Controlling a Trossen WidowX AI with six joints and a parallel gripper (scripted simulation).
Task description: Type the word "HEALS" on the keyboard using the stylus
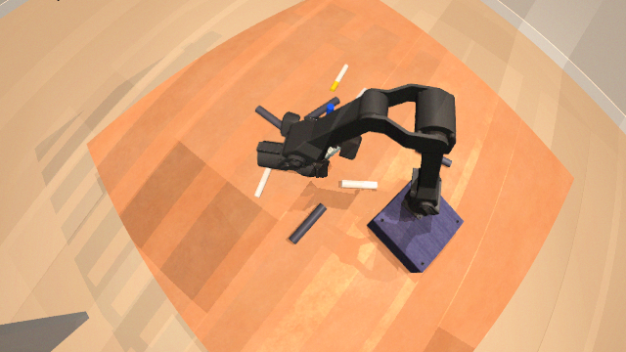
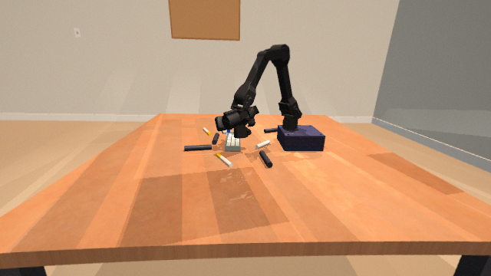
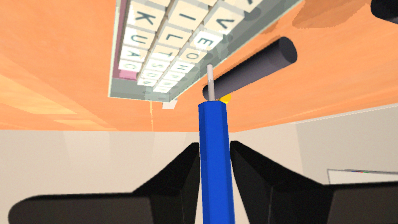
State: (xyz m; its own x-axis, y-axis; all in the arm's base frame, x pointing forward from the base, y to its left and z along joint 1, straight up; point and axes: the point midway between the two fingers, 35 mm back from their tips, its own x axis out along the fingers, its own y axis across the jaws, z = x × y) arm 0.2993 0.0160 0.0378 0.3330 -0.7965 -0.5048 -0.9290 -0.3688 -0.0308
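My gripper [image 3: 214,148] is shut on the blue stylus [image 3: 215,165], which also shows as a small blue piece in the top and exterior views [image 1: 331,108] [image 2: 229,131]. Its thin grey tip points away from the fingers. In the wrist view the tip appears at the keyboard's grey edge, beside the O and H keys; whether it touches anything cannot be told. The keyboard [image 3: 170,37] [image 2: 232,142] lies on the desk with its lettered cream keys up. A, L, S, E and H are readable in the wrist view. The arm hides most of it in the top view.
A dark cylinder [image 3: 255,67] lies close beside the keyboard. Another dark cylinder [image 1: 307,223] [image 2: 265,159] and a white one [image 1: 359,185] [image 2: 263,144] lie nearer the purple base block [image 1: 416,240] [image 2: 303,139]. White-and-yellow sticks [image 1: 338,78] [image 2: 224,159] lie around.
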